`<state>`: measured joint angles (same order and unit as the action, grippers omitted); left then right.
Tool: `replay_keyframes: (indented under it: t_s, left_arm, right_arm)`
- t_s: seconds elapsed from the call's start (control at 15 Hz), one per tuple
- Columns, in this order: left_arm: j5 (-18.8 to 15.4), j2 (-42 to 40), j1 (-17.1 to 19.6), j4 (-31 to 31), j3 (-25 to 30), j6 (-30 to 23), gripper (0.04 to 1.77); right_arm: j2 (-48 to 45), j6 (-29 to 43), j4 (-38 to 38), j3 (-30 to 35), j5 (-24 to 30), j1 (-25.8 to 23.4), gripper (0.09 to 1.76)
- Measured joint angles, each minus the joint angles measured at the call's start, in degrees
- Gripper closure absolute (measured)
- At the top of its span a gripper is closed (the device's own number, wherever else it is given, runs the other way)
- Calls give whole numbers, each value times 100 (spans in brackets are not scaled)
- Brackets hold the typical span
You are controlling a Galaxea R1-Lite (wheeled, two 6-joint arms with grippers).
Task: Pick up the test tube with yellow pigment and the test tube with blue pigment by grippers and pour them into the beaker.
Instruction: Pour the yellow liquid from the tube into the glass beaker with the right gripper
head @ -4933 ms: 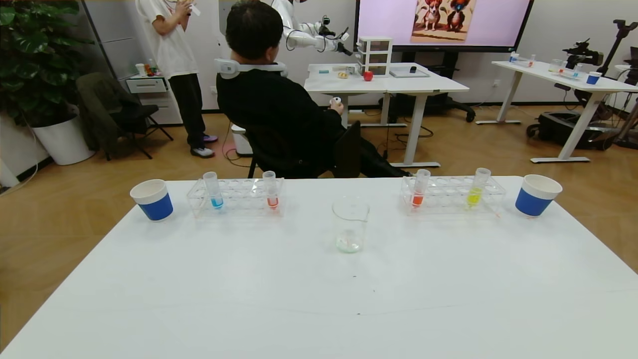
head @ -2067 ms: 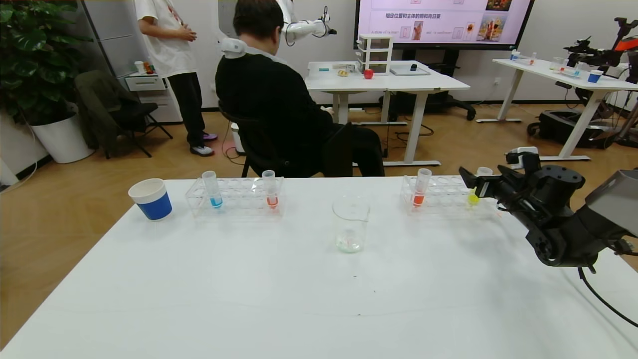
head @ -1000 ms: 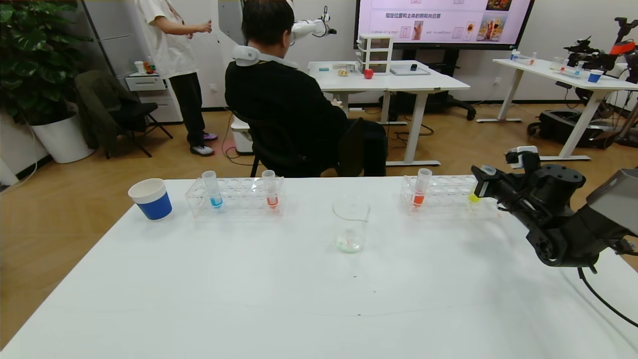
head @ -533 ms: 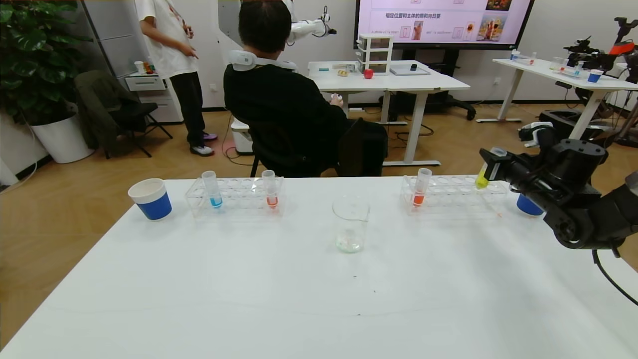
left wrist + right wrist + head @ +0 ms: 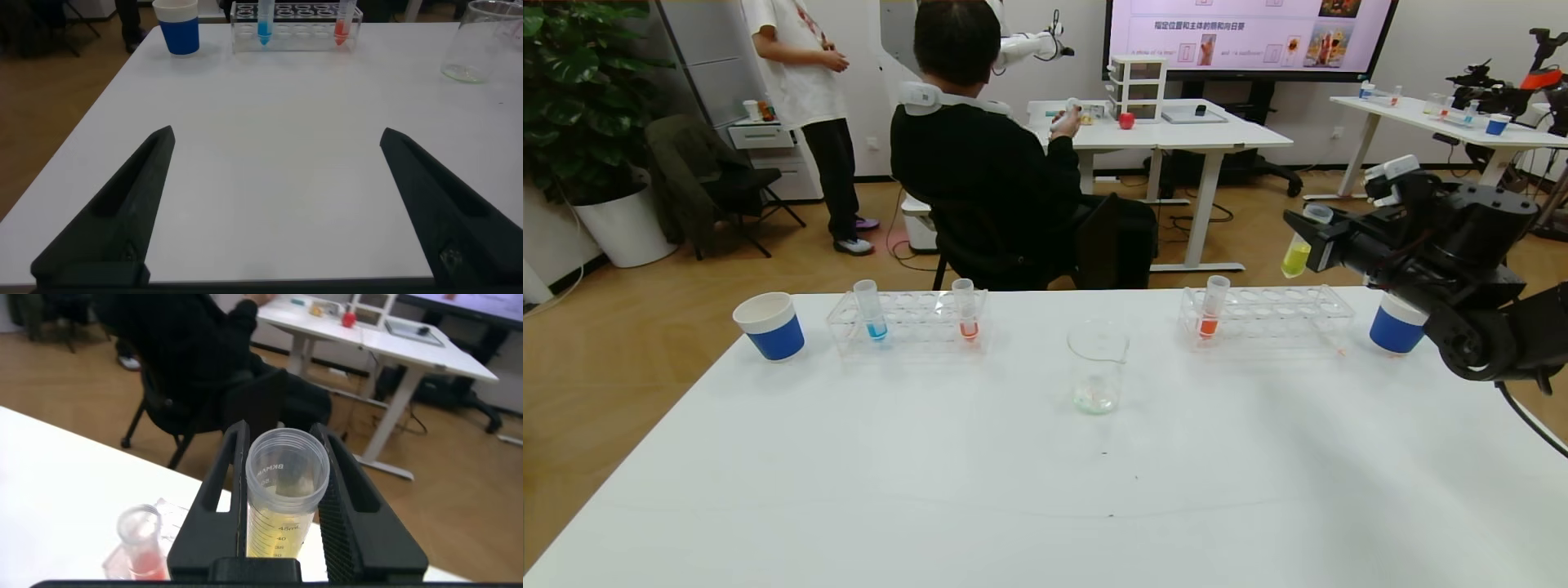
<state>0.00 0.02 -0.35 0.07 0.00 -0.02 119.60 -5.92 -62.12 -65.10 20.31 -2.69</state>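
Note:
My right gripper (image 5: 1319,237) is shut on the test tube with yellow pigment (image 5: 1297,255) and holds it upright in the air above the right rack (image 5: 1264,320); the tube (image 5: 282,498) sits clamped between the fingers (image 5: 219,486). The test tube with blue pigment (image 5: 872,310) stands in the left rack (image 5: 908,323) and shows in the left wrist view (image 5: 264,20). The clear beaker (image 5: 1097,367) stands at the table's middle, also in the left wrist view (image 5: 480,41). My left gripper (image 5: 278,140) is open and empty, low over the near left table, out of the head view.
Red-orange tubes stand in the left rack (image 5: 967,310) and the right rack (image 5: 1211,309). Blue-and-white paper cups stand at the far left (image 5: 770,326) and far right (image 5: 1398,322). The table's far edge runs just behind the racks. A seated person (image 5: 988,163) is beyond it.
My right arm came in from the right, closed on the yellow tube in the right rack, and has lifted it up out of the rack. The blue cup on the right is uncovered again.

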Motion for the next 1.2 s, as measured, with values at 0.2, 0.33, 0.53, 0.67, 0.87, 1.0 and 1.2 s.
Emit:
replay_keyframes:
  t_s: [0.2, 0.33, 0.53, 0.67, 0.87, 1.0, 1.2]
  left_arm:
    - [0, 0, 0, 0, 0, 2, 6]
    - [0, 0, 2, 2, 0, 2, 6]
    - [0, 0, 0, 0, 0, 2, 6]
    - [0, 0, 2, 0, 0, 2, 6]
    - [0, 0, 0, 0, 0, 0, 6]
    - [0, 0, 0, 0, 0, 0, 6]
    - [0, 0, 0, 0, 0, 2, 6]
  right_arm:
    - [-54, -11, 479, -552, 330, 478, 134]
    - [-56, -13, 769, -935, 413, 856, 134]
    - [57, -33, 824, -1403, 477, 1457, 134]
    - [247, -319, 824, -1643, 479, 1809, 134]
    - [634, -1075, 702, -1838, 527, 2191, 134]
    - [907, -1356, 210, -1869, 725, 2380, 134]
    - [1229, -1904, -480, -1764, 1146, 2510, 134]
